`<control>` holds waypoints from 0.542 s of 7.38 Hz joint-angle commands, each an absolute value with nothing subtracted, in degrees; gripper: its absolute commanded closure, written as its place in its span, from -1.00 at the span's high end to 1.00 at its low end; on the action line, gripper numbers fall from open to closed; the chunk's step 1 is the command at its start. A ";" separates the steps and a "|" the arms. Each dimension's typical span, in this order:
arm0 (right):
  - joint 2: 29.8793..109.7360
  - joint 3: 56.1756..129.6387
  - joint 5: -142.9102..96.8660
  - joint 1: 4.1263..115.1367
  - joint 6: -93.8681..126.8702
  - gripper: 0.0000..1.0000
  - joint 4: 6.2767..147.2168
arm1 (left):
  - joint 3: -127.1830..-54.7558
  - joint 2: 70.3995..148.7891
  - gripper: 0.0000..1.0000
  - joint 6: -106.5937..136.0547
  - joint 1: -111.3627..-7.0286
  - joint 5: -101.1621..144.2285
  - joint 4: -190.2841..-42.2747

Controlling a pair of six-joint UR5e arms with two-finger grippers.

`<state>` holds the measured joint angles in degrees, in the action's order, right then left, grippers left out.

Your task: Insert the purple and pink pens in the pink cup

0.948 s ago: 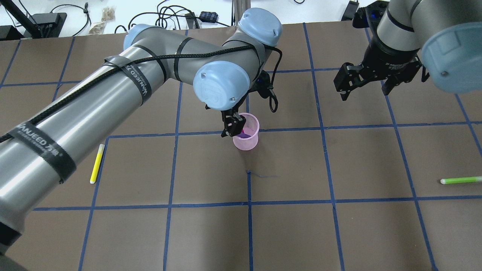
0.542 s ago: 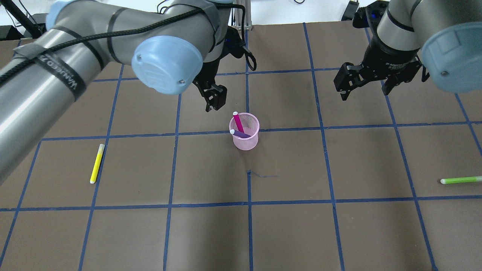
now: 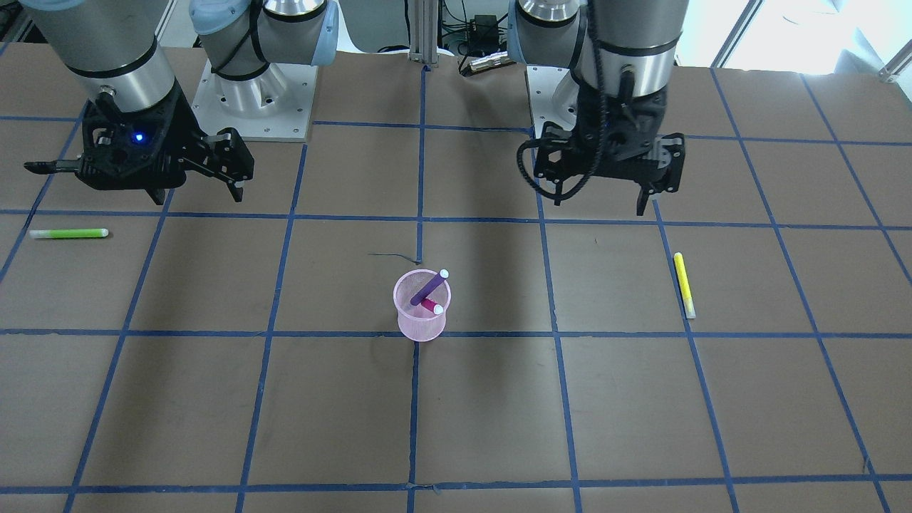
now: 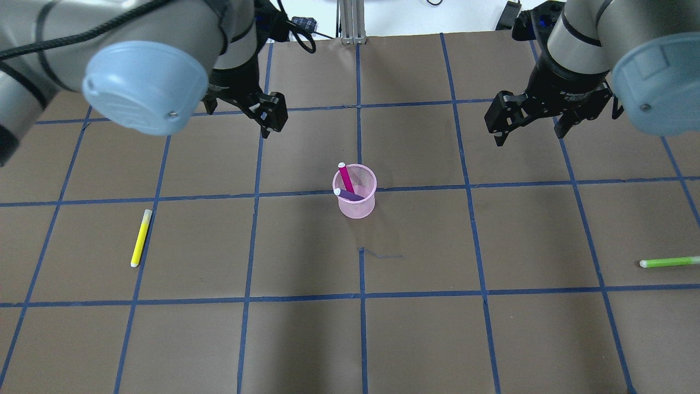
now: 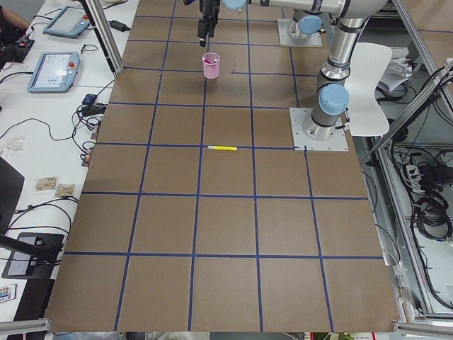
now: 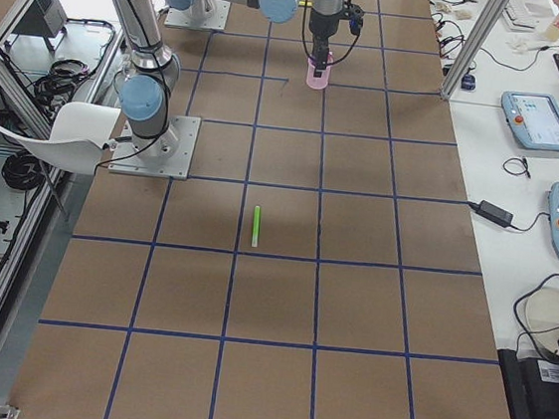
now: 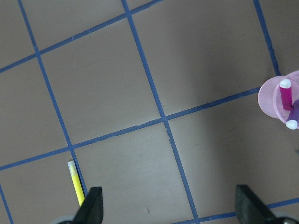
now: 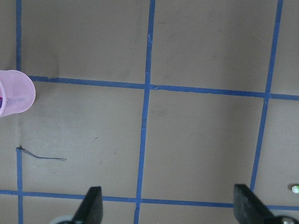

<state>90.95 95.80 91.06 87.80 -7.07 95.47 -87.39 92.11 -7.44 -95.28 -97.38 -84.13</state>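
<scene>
Yellow pen (image 4: 141, 238), green pen (image 4: 670, 262), far from cup (image 4: 356, 206)

Open mat (image 4: 437, 246) rings the pink cup (image 4: 358, 207); left tool (image 4: 240, 109) and right tool (image 4: 530, 134) hang well aside.

- Left arm (image 4: 180, 27): grey metal tubing; pale-blue domed joint cap (image 4: 145, 90) with one small screw near its rim; black cable (image 3: 524, 165) looped at the wrist.
- Right arm (image 4: 579, 33): matching grey tube and pale-blue cap (image 4: 656, 82); black wrist collar (image 4: 569, 92) with white lettering, too small to read.
- Left gripper (image 3: 598, 199), right gripper (image 4: 530, 134): black, angular, two jaws each; blue lamp (image 3: 139, 137) on the right one.
- Base plate (image 3: 285, 114): square, silver, screws along its edges.
</scene>
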 commanded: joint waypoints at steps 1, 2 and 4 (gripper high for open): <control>90.97 95.80 91.05 87.80 -7.03 1.00 95.54 | -89.37 87.73 1.00 -6.59 -87.39 -91.96 -84.81; 90.97 95.80 90.97 87.89 -7.03 1.00 95.54 | -91.21 86.15 1.00 -6.33 -86.93 -91.41 -85.08; 91.05 95.80 90.88 87.89 -7.03 1.00 95.54 | -94.21 84.56 1.00 -3.00 -87.19 -91.41 -84.90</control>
